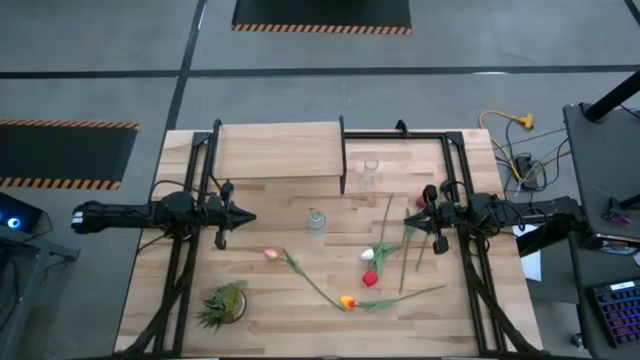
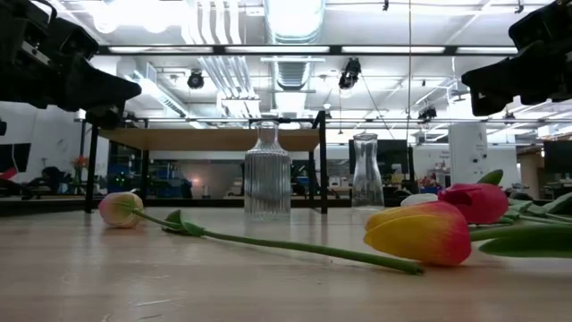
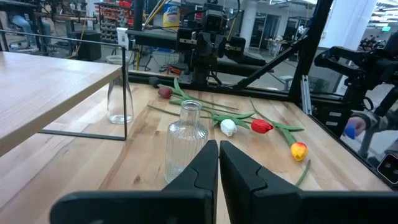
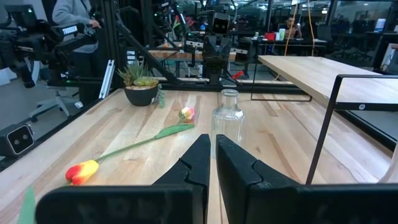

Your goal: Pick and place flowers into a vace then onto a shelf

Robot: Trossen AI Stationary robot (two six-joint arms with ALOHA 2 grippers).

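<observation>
Bench of planked wood carries everything; nothing of the task looks done yet. Shelf, pale board on thin black legs, stands at the far left part of the bench, top bare. Left arm waits at the bench's left side, left gripper hovering with fingers pressed together, holding nothing. Right arm mirrors it on the right, right gripper also closed and empty, hanging over the stems.

Flowers all lie flat on the bench, none in a vase. Pink tulip lies near the middle, its long stem running toward the orange-yellow tulip at the near edge. White tulip and red tulip lie close together right of centre. Dark maroon tulip is farthest right, by the right gripper's fingers; stems of this group cross each other.

Ribbed glass vase stands upright at centre, between the two grippers, empty. Second clear vase, smooth and slimmer, stands just beside the shelf's right legs, also empty. Potted spiky green plant sits at the near left, not part of the job.

Left to do, by my judgement: pick all five flowers, get them into a vase, then get that onto the shelf. Crossed stems could drag neighbours.
</observation>
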